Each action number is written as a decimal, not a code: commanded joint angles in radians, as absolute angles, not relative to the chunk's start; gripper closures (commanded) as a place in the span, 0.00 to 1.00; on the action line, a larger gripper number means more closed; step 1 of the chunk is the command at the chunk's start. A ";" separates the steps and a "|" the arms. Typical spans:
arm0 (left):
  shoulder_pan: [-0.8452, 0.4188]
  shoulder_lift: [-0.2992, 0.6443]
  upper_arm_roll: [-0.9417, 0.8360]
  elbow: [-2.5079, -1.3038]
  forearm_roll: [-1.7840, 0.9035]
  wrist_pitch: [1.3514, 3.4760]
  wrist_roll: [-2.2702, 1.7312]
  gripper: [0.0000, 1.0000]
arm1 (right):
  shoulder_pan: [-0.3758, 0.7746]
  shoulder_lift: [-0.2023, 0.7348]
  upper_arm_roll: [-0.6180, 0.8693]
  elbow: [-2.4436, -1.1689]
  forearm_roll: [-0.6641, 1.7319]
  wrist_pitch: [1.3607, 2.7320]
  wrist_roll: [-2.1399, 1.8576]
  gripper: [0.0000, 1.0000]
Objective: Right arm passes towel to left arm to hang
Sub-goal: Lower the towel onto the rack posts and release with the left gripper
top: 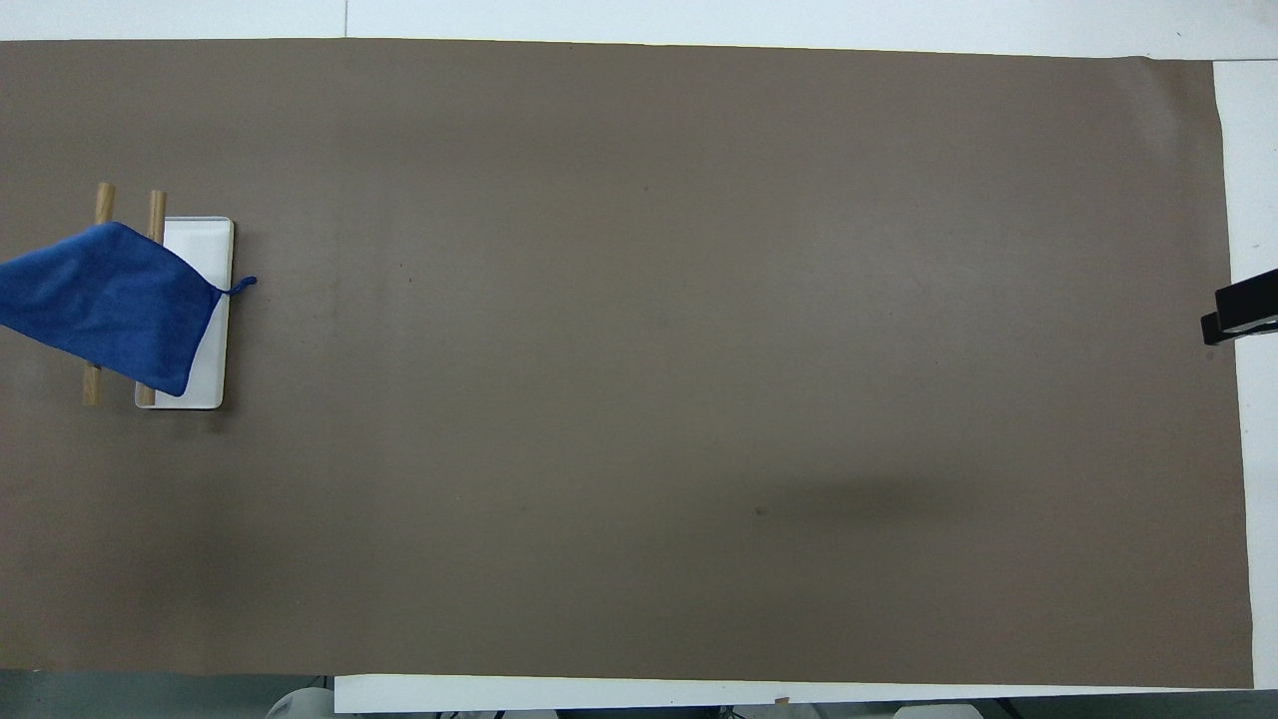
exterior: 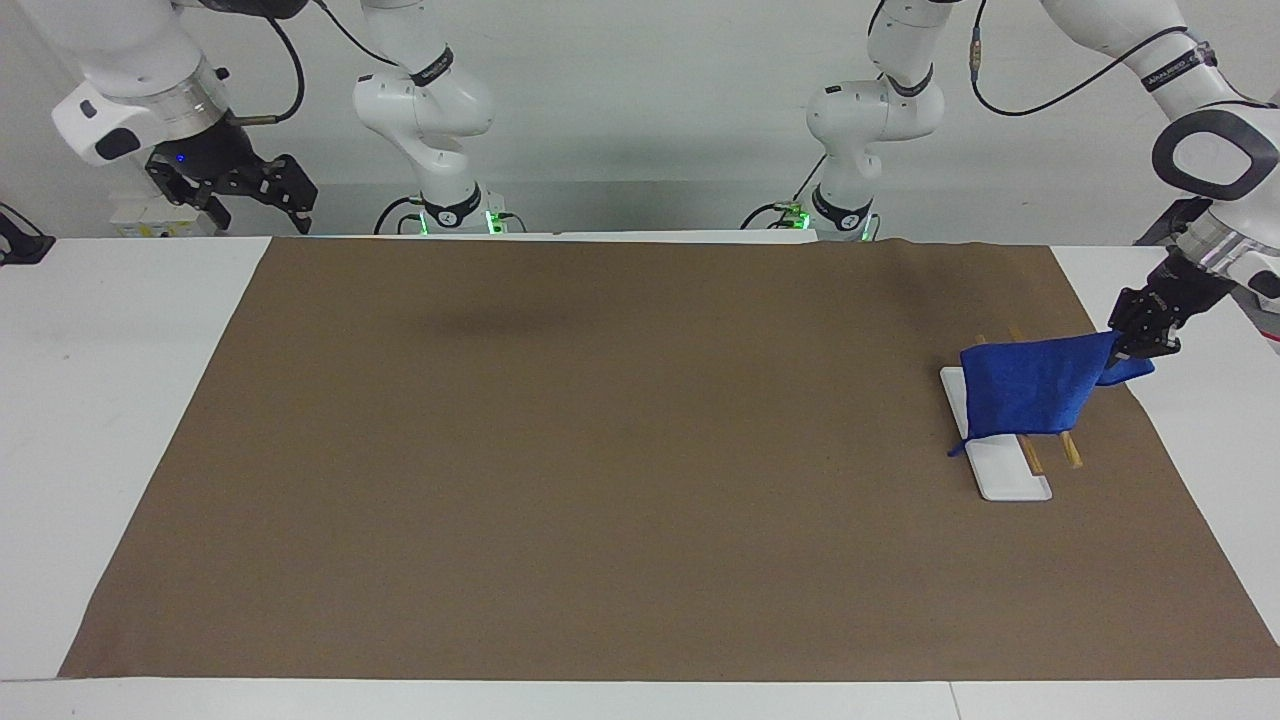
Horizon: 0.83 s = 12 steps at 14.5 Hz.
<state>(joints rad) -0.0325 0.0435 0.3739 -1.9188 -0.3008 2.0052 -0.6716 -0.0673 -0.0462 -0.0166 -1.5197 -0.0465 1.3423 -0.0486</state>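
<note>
The royal-blue towel (exterior: 1030, 392) lies draped over a small rack at the left arm's end of the table. The rack has two wooden rods (exterior: 1071, 450) and a white base (exterior: 1010, 482). The towel's thin loop (exterior: 958, 447) hangs at its lower corner. My left gripper (exterior: 1128, 350) is shut on the towel's raised corner, beside the rack and just above the mat's edge. In the overhead view the towel (top: 110, 305) reaches that view's edge and the left gripper is out of view. My right gripper (exterior: 240, 190) is open and empty, held high over the right arm's end of the table.
A brown mat (exterior: 620, 460) covers most of the white table (exterior: 110, 400). Only the tip of the right gripper (top: 1238, 312) shows at the overhead view's edge. Two more white arms stand at the robots' end of the table.
</note>
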 commanded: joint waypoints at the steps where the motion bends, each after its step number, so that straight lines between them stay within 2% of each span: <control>1: -0.037 0.037 0.348 -1.931 -0.215 2.026 -0.631 0.03 | -0.063 -0.067 -0.021 -1.552 -0.044 1.365 -0.069 0.01; 7: -0.038 0.040 0.319 -1.921 -0.146 2.031 -0.496 0.01 | -0.061 -0.066 -0.021 -1.554 -0.044 1.365 -0.069 0.01; 12: -0.046 0.051 0.209 -1.878 -0.006 2.014 -0.347 0.01 | -0.060 -0.074 -0.023 -1.574 -0.044 1.380 -0.069 0.01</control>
<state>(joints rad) -0.0386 0.0434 0.2425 -1.8987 -0.0469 2.0151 -0.4076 -0.0618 -0.0462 -0.0167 -1.5287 -0.0465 1.3448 -0.0486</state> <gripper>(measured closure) 0.009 0.004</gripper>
